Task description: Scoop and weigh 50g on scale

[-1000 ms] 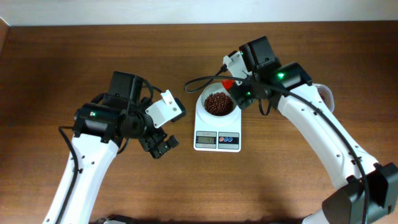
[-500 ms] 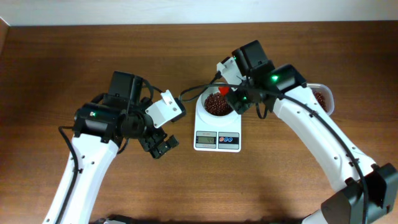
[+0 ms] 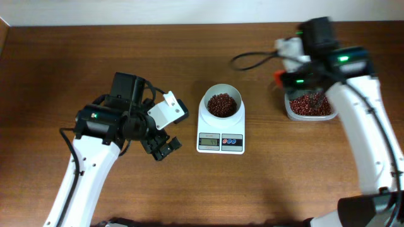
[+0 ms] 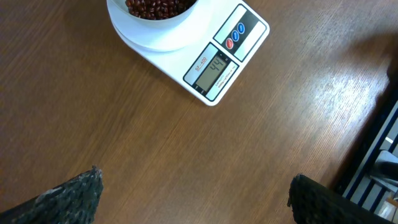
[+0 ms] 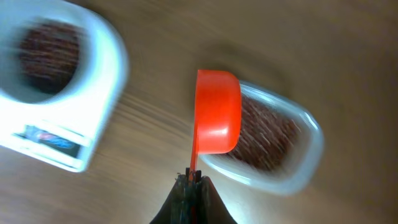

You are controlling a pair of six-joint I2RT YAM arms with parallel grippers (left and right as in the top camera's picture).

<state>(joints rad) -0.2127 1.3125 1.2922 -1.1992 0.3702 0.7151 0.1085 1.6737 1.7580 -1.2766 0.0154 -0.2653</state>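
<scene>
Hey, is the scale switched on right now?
On. In the left wrist view the scale has dark digits on its display, seemingly 44.

In the right wrist view everything ahead of the right gripper (image 5: 191, 179) is smeared: the scale (image 5: 56, 93) to its left is too blurred to read, and the beans (image 5: 267, 134) in the tub (image 5: 311, 140) under the scoop (image 5: 217, 112) run into a reddish streak. Ahead of the left gripper (image 4: 196, 198), whose fingers (image 4: 68, 193) show only as tips at the bottom edge, the top edge cuts off most of the bowl (image 4: 163, 34). From overhead the right gripper is blurred and the scale's digits are small but read 44.
</scene>
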